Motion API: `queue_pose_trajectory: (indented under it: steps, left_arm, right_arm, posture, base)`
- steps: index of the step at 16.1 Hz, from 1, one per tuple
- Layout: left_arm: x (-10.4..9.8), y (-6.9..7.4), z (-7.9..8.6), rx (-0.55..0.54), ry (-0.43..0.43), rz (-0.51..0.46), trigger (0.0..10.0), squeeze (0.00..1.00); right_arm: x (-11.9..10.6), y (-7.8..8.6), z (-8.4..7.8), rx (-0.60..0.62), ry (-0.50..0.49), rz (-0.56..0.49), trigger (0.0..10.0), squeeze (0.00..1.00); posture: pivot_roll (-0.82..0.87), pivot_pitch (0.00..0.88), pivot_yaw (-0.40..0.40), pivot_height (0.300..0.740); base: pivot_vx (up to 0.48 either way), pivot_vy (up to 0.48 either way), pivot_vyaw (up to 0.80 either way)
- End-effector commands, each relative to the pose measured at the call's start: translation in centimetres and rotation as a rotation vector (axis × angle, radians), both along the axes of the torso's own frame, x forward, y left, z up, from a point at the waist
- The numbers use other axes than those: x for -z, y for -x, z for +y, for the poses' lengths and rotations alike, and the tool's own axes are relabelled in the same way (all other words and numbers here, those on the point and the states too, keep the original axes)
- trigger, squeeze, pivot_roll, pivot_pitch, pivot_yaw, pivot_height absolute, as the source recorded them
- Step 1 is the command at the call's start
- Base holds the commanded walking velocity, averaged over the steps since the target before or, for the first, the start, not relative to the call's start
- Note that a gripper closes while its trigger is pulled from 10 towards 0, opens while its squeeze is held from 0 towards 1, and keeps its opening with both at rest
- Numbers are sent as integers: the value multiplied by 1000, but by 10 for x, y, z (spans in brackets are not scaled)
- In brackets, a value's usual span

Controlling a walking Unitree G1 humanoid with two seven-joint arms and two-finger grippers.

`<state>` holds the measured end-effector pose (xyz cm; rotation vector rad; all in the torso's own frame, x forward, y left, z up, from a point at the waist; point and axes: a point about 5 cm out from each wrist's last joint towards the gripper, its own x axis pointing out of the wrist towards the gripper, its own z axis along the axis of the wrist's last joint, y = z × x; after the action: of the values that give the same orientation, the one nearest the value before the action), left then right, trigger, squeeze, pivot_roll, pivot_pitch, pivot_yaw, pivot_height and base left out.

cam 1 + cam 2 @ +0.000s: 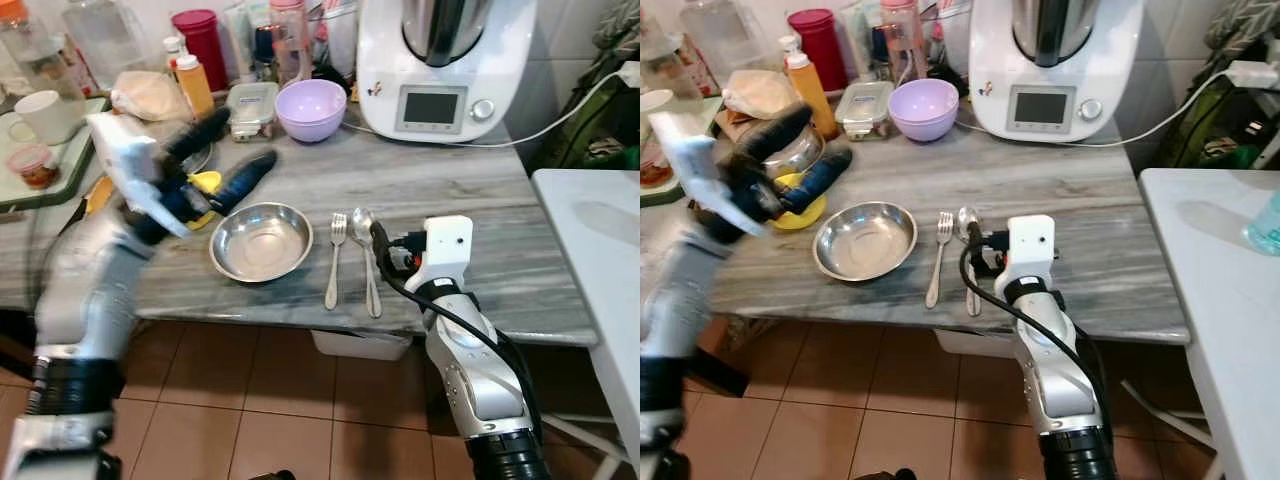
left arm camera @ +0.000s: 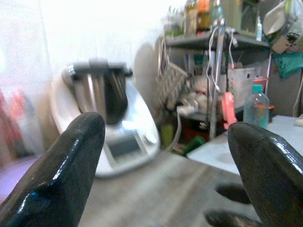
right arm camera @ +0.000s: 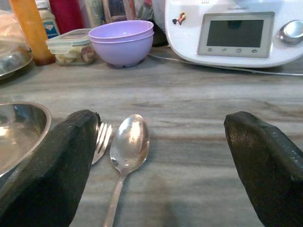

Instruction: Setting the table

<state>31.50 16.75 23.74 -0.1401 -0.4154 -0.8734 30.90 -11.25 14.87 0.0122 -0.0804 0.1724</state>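
- Steel bowl (image 1: 261, 240), fork (image 1: 335, 258) and spoon (image 1: 366, 258) lie together as one place setting at the near edge of the marble surface (image 1: 480, 215), the bowl on the left, the fork just right of it and the spoon right of the fork.
- Judged from this layout, the bowl and cutlery are already placed; whether a cup or anything else is still to come cannot be told.
- Fork and spoon lie side by side with their long axes running near to far, tines and spoon bowl pointing far, handles toward the near edge; the spoon's handle angles slightly right.
- Right hand (image 3: 156, 156) hovers low at the near edge, its fingers spread wide and empty, the spoon lying on the surface below them.
- Left hand (image 1: 230, 155) is raised above the surface left of the bowl, blurred, its fingers (image 2: 66, 161) wide apart and holding nothing.
- Purple bowl (image 1: 310, 108) and the white kitchen machine (image 1: 440, 70) stand at the far side, apart from the setting.
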Motion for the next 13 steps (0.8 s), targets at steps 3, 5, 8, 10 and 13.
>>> queue_pose_trajectory:
  steps: [3,5,8,10,13]
  left_arm:
    - [13,4,-4,-129,-42,99,10000,0]
    - [36,6,-5,-293,-46,151,10000,0]
    - [59,2,8,-583,-54,198,10000,0]
    - [81,1,19,-802,-119,235,10000,0]
    - [86,10,10,-884,-131,199,10000,0]
  right_arm:
    - [-5,4,1,-3,7,-21,10000,1000]
    - [-7,6,-2,9,22,-33,10000,1000]
    - [-8,8,-11,42,42,-45,10000,1000]
    - [-6,10,-21,77,54,-50,10000,1000]
    - [-11,11,-26,80,57,-77,10000,1000]
  posture:
    - [-55,84,78,740]
    - [-55,84,78,740]
    - [-55,83,78,740]
    - [-55,84,74,740]
    - [-54,83,71,740]
  base:
    - [0,0,0]
    - [0,0,0]
    - [0,0,0]
    - [0,0,0]
    - [0,0,0]
